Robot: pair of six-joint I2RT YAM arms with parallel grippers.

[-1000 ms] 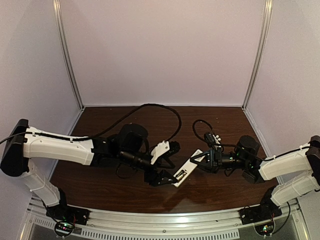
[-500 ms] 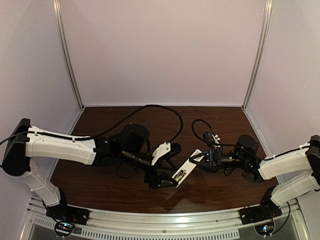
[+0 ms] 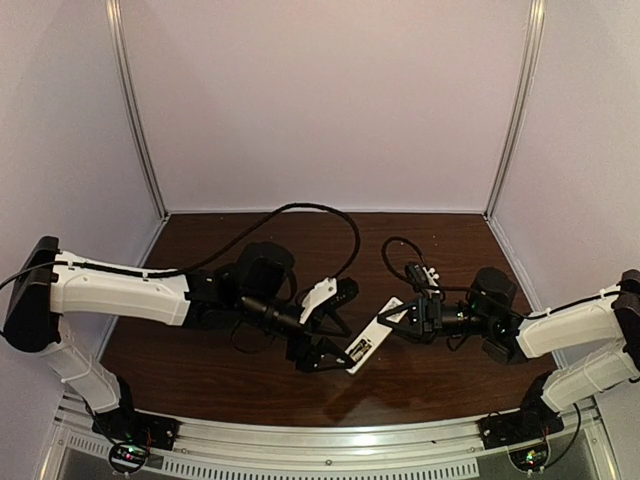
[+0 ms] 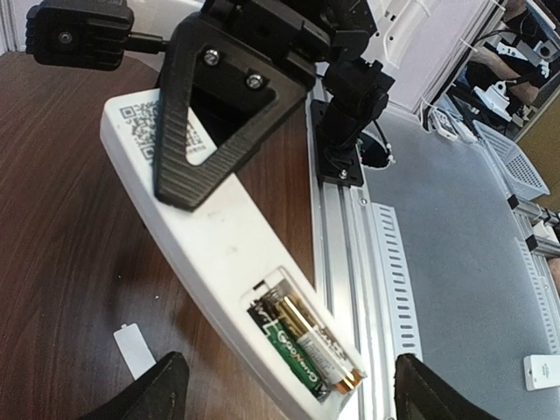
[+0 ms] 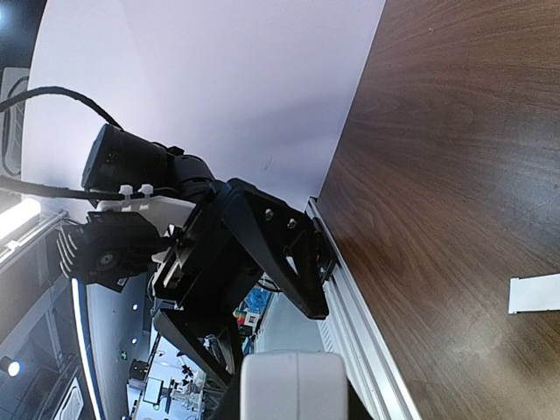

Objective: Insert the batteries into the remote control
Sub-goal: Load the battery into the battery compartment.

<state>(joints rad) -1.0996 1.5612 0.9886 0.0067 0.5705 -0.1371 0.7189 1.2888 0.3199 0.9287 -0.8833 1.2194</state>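
Note:
The remote control [image 3: 372,340] is a slim white bar held tilted above the table, back side up in the left wrist view [image 4: 210,227]. My right gripper [image 3: 400,318] is shut on its far end, one black finger [image 4: 219,114] lying across the QR label. Both batteries sit side by side in the open recess: a dark green one [image 4: 291,348] and a gold and silver one [image 4: 322,339]. My left gripper [image 4: 293,389] stands open, its fingertips wide on either side of the recess end and touching nothing. In the right wrist view the remote's end [image 5: 293,385] fills the bottom edge.
A small flat white cover piece [image 4: 133,350] lies on the brown table under the remote, also in the right wrist view as the cover piece [image 5: 534,293]. An aluminium rail [image 3: 330,440] runs along the near edge. A black cable [image 3: 330,215] loops behind the left arm.
My left gripper's jaws have spread wider and the left wrist has shifted slightly. The right gripper and the remote have stayed put.

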